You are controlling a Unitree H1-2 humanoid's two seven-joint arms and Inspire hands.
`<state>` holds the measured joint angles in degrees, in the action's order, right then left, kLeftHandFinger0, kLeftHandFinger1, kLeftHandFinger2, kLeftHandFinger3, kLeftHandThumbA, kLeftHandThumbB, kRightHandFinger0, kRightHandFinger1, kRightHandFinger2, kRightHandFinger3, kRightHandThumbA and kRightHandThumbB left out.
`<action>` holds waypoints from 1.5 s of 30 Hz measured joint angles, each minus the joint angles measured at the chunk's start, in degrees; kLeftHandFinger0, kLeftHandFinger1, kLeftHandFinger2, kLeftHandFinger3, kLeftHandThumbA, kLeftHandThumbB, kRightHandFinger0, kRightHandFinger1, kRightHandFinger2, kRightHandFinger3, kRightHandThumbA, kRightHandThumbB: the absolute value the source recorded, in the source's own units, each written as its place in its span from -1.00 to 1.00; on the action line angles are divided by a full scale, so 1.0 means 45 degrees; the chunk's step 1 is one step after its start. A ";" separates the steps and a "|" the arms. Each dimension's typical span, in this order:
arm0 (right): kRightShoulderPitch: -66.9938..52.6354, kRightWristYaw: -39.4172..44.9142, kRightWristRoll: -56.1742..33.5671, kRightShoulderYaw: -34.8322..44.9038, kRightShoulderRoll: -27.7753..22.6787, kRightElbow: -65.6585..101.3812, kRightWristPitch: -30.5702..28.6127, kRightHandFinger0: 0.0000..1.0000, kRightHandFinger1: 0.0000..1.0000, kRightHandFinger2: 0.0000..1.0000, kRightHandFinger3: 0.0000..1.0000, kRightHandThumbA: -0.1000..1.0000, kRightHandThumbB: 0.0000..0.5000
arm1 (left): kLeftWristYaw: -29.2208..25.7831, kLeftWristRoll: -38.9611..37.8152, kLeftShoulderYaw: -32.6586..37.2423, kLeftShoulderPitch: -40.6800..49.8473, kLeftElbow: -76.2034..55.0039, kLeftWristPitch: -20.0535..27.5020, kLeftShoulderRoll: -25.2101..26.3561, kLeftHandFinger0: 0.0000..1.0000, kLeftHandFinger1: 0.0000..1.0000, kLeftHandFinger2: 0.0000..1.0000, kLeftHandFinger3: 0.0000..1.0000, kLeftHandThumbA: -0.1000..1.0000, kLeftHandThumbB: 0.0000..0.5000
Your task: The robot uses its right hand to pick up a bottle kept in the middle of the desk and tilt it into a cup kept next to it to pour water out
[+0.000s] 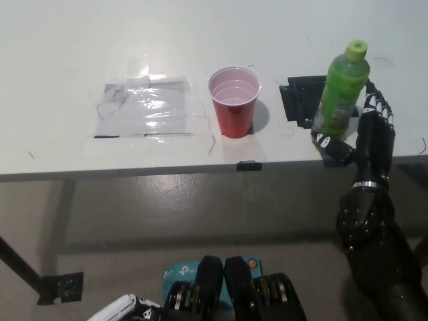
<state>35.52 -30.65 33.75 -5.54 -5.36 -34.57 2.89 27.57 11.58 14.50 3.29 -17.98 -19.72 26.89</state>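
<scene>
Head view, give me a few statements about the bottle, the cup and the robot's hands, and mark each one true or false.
1. The red cup stands upright on the desk. True.
2. The green bottle lies flat on its side. False: it stands with its cap up, leaning slightly.
3. The black right hand is beside the bottle's base. True.
4. The bottle's mouth is over the cup. False: the bottle is off to the cup's right, apart from it.
5. The white left hand rests on the desk. False: it sits low at the picture's bottom edge, below the desk.
</scene>
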 measured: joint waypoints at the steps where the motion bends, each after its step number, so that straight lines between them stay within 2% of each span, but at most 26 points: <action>1: -0.0051 0.0103 -0.0015 -0.0037 0.0036 0.0197 0.0045 1.00 1.00 1.00 1.00 1.00 1.00 | 0.0000 -0.0005 -0.0024 -0.0012 0.0000 -0.0001 -0.0002 0.51 0.42 0.51 0.81 0.95 0.64; 4: -0.0370 0.0374 -0.0094 -0.0151 0.0220 0.0884 0.0134 1.00 1.00 1.00 1.00 1.00 1.00 | 0.0001 0.0004 -0.0050 -0.0032 -0.0001 -0.0013 -0.0001 0.47 0.38 0.48 0.80 1.00 0.68; 9: -0.1279 0.0896 -0.0187 -0.0355 0.0301 0.2096 0.0358 1.00 1.00 1.00 1.00 1.00 1.00 | 0.0002 0.0023 -0.0050 -0.0036 0.0001 -0.0014 0.0001 0.51 0.41 0.52 0.79 1.00 0.75; 10: -0.1413 0.0986 -0.0216 -0.0356 0.0300 0.2290 0.0404 1.00 1.00 1.00 1.00 1.00 1.00 | 0.0002 0.0026 -0.0050 -0.0035 0.0001 -0.0013 -0.0001 0.51 0.42 0.53 0.79 0.98 0.65; 14: -0.2483 0.1551 -0.0465 -0.0371 0.0258 0.4008 0.0457 1.00 1.00 1.00 1.00 1.00 1.00 | 0.0004 0.0022 -0.0054 -0.0033 -0.0002 -0.0015 0.0000 0.51 0.42 0.52 0.80 0.96 0.63; 17: -0.3447 0.1927 -0.0633 -0.0379 0.0245 0.5243 0.0498 1.00 1.00 1.00 1.00 1.00 1.00 | 0.0003 0.0033 -0.0057 -0.0037 -0.0005 -0.0014 0.0001 0.52 0.43 0.53 0.86 1.00 0.69; 18: -0.3843 0.2109 -0.0739 -0.0378 0.0246 0.5776 0.0553 1.00 1.00 1.00 1.00 1.00 1.00 | 0.0004 0.0043 -0.0059 -0.0028 -0.0004 -0.0027 0.0009 0.52 0.43 0.53 0.85 1.00 0.64; 20: -0.4586 0.2416 -0.0920 -0.0348 0.0243 0.6753 0.0743 1.00 1.00 1.00 1.00 0.96 0.77 | 0.0005 0.0050 -0.0060 -0.0014 -0.0004 -0.0035 0.0004 0.54 0.44 0.55 0.85 0.94 0.62; 22: -0.5339 0.2753 -0.1091 -0.0291 0.0203 0.7678 0.0989 1.00 1.00 1.00 1.00 0.98 0.72 | 0.0005 0.0045 -0.0070 0.0000 -0.0004 -0.0042 -0.0003 0.54 0.44 0.55 0.85 0.94 0.60; 23: -0.5650 0.2955 -0.1216 -0.0231 0.0164 0.8210 0.1158 1.00 1.00 1.00 1.00 0.99 0.63 | 0.0004 0.0043 -0.0073 0.0005 -0.0004 -0.0045 -0.0005 0.53 0.43 0.54 0.84 0.91 0.55; 24: -0.5984 0.3176 -0.1342 -0.0156 0.0107 0.8707 0.1339 1.00 1.00 1.00 1.00 1.00 0.60 | 0.0004 0.0039 -0.0085 0.0013 -0.0004 -0.0045 -0.0005 0.49 0.41 0.52 0.81 0.93 0.55; 26: -0.6527 0.3508 -0.1545 -0.0025 -0.0027 0.9593 0.1694 1.00 1.00 1.00 1.00 1.00 0.74 | 0.0004 0.0040 -0.0093 0.0012 -0.0003 -0.0044 -0.0005 0.49 0.42 0.53 0.82 0.93 0.57; 28: -0.7133 0.3955 -0.1888 0.0104 -0.0153 1.0592 0.2051 1.00 1.00 1.00 1.00 0.98 0.69 | 0.0003 0.0040 -0.0103 0.0023 -0.0003 -0.0042 -0.0006 0.50 0.42 0.52 0.81 0.93 0.57; 34: -0.8903 0.5209 -0.3106 -0.0058 -0.0449 1.2382 0.2202 1.00 1.00 1.00 1.00 0.77 0.03 | 0.0001 0.0037 -0.0144 0.0030 -0.0003 -0.0009 -0.0015 0.46 0.39 0.50 0.78 0.96 0.57; 35: -0.9060 0.5420 -0.3326 -0.0199 -0.0595 1.2381 0.2019 1.00 1.00 1.00 1.00 0.73 0.04 | 0.0001 0.0036 -0.0161 0.0025 -0.0003 -0.0001 -0.0016 0.46 0.39 0.50 0.78 0.96 0.60; 36: -0.9219 0.5606 -0.3503 -0.0363 -0.0784 1.2353 0.1794 1.00 1.00 1.00 1.00 0.74 0.17 | 0.0001 0.0038 -0.0173 0.0017 -0.0002 -0.0001 -0.0016 0.46 0.38 0.49 0.78 0.96 0.63; 37: -0.9335 0.5731 -0.3613 -0.0471 -0.0921 1.2324 0.1629 1.00 1.00 1.00 1.00 0.63 0.28 | 0.0001 0.0040 -0.0182 0.0017 -0.0002 -0.0002 -0.0016 0.47 0.40 0.51 0.79 0.98 0.70; 39: -0.9494 0.5945 -0.3831 -0.0669 -0.1178 1.2180 0.1289 1.00 1.00 1.00 1.00 0.62 0.31 | 0.0002 0.0042 -0.0184 0.0023 -0.0002 -0.0014 -0.0017 0.47 0.40 0.52 0.81 0.98 0.70; 40: -0.9546 0.6050 -0.3914 -0.0755 -0.1293 1.2039 0.1066 1.00 1.00 1.00 1.00 0.64 0.05 | 0.0002 0.0042 -0.0186 0.0023 -0.0003 -0.0016 -0.0018 0.47 0.41 0.55 0.84 1.00 0.65; 43: -0.9568 0.6551 -0.4500 -0.0928 -0.1577 1.1456 0.0419 1.00 1.00 1.00 1.00 0.50 -0.22 | 0.0002 0.0034 -0.0283 0.0027 -0.0003 0.0000 -0.0015 0.45 0.40 0.53 0.83 0.97 0.62; 44: -0.9563 0.6718 -0.4769 -0.0926 -0.1601 1.1289 0.0251 1.00 1.00 1.00 1.00 0.56 -0.36 | 0.0002 0.0031 -0.0338 0.0028 -0.0003 0.0001 -0.0014 0.44 0.40 0.53 0.82 0.95 0.61; 45: -0.9554 0.6841 -0.5001 -0.0912 -0.1590 1.1179 0.0149 1.00 1.00 1.00 1.00 0.57 -0.36 | 0.0002 0.0025 -0.0389 0.0028 -0.0003 -0.0001 -0.0015 0.44 0.40 0.53 0.82 0.95 0.61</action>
<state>-7.47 0.13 11.25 -9.64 -12.52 15.74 3.56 27.58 11.70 12.75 3.42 -17.99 -19.73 26.82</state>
